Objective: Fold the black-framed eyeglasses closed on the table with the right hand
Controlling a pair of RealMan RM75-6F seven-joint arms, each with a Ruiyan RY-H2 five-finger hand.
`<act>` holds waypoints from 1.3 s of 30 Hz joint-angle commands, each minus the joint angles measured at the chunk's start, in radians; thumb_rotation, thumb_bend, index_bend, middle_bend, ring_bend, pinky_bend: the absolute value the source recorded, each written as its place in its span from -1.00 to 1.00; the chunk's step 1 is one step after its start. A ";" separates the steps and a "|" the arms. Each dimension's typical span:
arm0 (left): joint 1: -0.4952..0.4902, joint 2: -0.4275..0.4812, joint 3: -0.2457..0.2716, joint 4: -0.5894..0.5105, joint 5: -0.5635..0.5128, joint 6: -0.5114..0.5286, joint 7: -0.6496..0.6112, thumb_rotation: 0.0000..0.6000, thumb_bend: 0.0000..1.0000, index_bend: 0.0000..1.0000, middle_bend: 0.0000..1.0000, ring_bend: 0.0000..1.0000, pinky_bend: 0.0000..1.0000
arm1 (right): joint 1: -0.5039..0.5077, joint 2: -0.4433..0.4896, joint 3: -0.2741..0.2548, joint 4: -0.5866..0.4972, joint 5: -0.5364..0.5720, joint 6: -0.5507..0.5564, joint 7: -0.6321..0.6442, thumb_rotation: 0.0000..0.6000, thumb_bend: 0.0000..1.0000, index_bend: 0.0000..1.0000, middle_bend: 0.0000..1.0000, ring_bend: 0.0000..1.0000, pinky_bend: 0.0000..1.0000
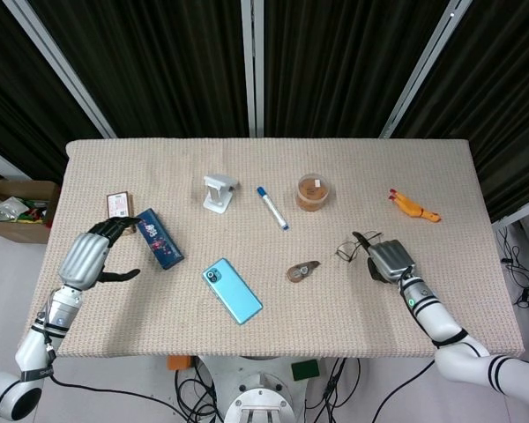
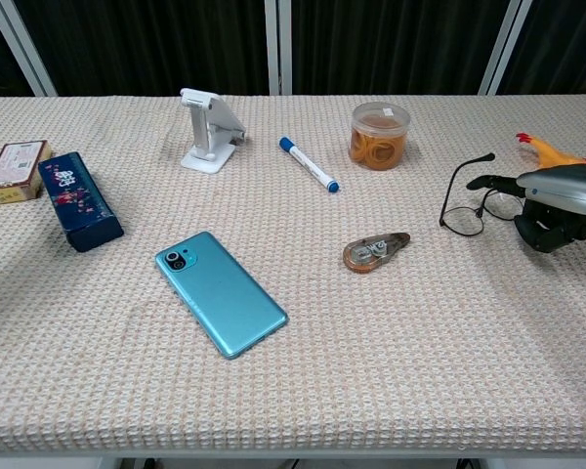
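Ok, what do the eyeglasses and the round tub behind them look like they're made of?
Eyeglasses: thin black frame, probably metal wire given how slim the rims are, with clear lenses showing the cloth through them. Round tub: clear glossy plastic, apparently; its tan contents, seemingly rubber bands, are visible through the wall.

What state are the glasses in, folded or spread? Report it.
Not yet folded: the glasses have one arm sticking out from the lenses in the chest view. The right hand hides the other.
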State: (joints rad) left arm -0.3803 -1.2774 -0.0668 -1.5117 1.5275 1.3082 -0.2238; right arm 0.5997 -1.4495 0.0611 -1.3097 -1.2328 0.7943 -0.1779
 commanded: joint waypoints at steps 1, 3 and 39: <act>0.000 0.000 0.000 0.000 0.000 0.001 -0.001 0.99 -0.90 -0.65 -0.59 -0.61 -0.46 | 0.004 -0.006 -0.001 0.006 0.004 -0.007 0.001 1.00 0.65 -1.00 0.79 0.63 0.56; 0.001 0.001 0.000 0.001 0.001 0.002 -0.003 0.98 -0.90 -0.65 -0.58 -0.61 -0.46 | 0.006 -0.013 -0.002 0.013 0.005 -0.011 0.002 1.00 0.65 -1.00 0.79 0.63 0.56; 0.008 0.011 0.007 -0.014 0.026 0.021 -0.005 0.97 -0.89 -0.65 -0.59 -0.61 -0.46 | -0.203 0.135 -0.079 -0.243 -0.314 0.508 0.011 1.00 0.62 -1.00 0.79 0.61 0.56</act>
State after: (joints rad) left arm -0.3723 -1.2658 -0.0602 -1.5258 1.5531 1.3288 -0.2289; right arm 0.4328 -1.3430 0.0130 -1.5108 -1.4801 1.2537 -0.1615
